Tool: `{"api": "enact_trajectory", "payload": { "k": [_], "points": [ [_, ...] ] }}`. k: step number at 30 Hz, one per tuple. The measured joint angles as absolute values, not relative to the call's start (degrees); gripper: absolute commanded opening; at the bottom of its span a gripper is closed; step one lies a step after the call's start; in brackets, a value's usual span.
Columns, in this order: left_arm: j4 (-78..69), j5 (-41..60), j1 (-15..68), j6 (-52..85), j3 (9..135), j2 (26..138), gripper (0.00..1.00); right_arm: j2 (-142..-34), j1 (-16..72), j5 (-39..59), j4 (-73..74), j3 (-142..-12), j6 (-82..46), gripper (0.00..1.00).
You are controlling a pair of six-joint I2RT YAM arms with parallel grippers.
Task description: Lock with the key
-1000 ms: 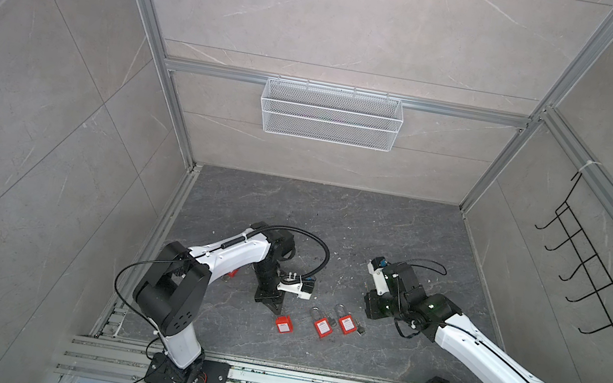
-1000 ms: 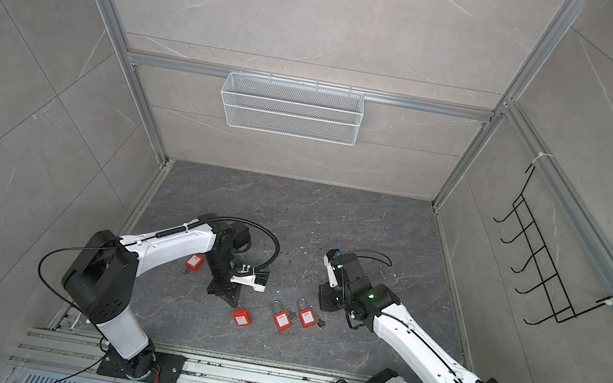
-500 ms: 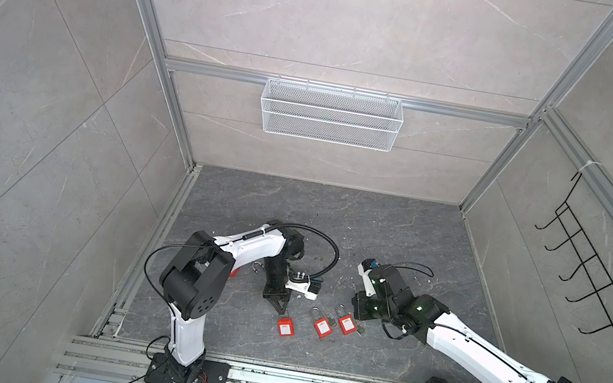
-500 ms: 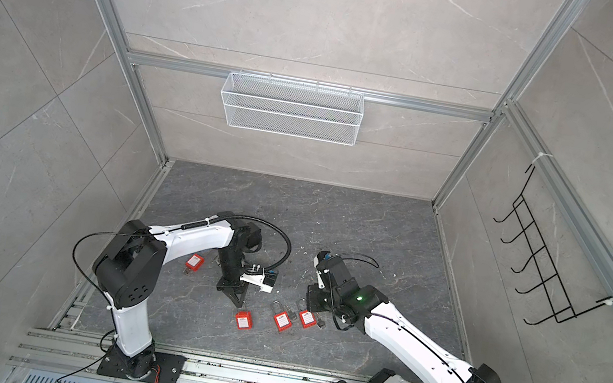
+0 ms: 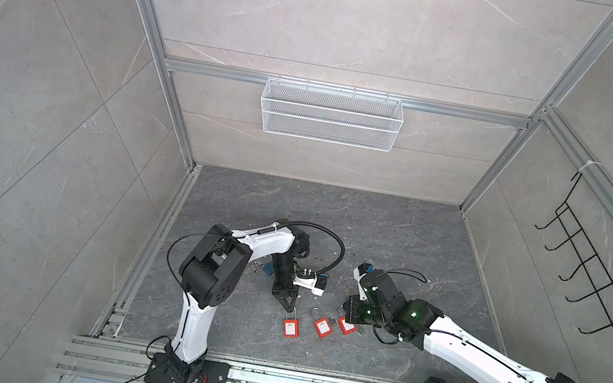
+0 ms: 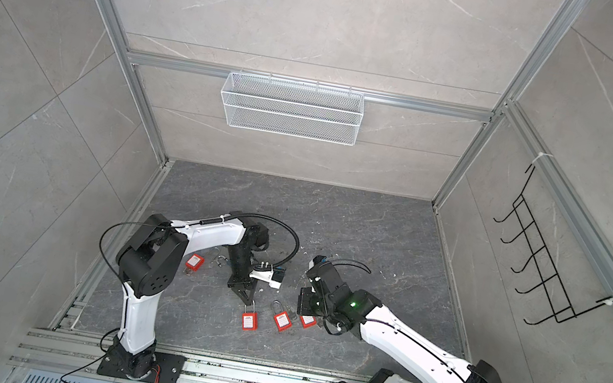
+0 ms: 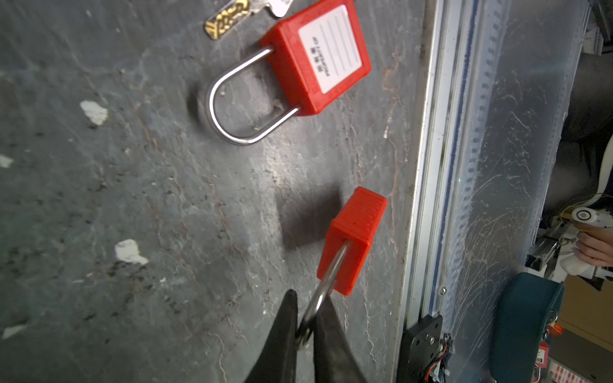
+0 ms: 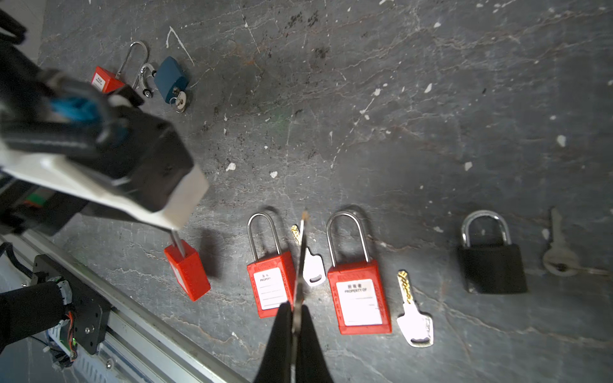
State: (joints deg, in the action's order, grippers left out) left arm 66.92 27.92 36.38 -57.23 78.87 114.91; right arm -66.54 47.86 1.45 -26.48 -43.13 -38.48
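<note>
Gripping key (image 8: pixel 301 262) edge-on (blade pointing away), right tool (image 8: pixel 294 308)

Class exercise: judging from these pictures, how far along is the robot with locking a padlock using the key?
Done: the left gripper grips a red padlock by its shackle, and the right gripper pinches a key. In hand: setting the padlock down and letting go of it; it and the key are apart now. Left: key laid down.
</note>
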Motion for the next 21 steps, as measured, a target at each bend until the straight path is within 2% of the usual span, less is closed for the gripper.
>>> {"api": "enact_trajectory", "payload": {
  "k": [13,21],
  "points": [
    [60.07,29.45,34.52,-53.58,78.65,115.35,0.35,-67.66,53.82,0.45,-26.76,-42.00,-45.95,0.00],
    [45.01,32.03,25.93,-45.84,65.67,99.02,0.36,-75.42,60.25,0.54,-29.43,-48.56,-48.29,0.00]
  ]
}}
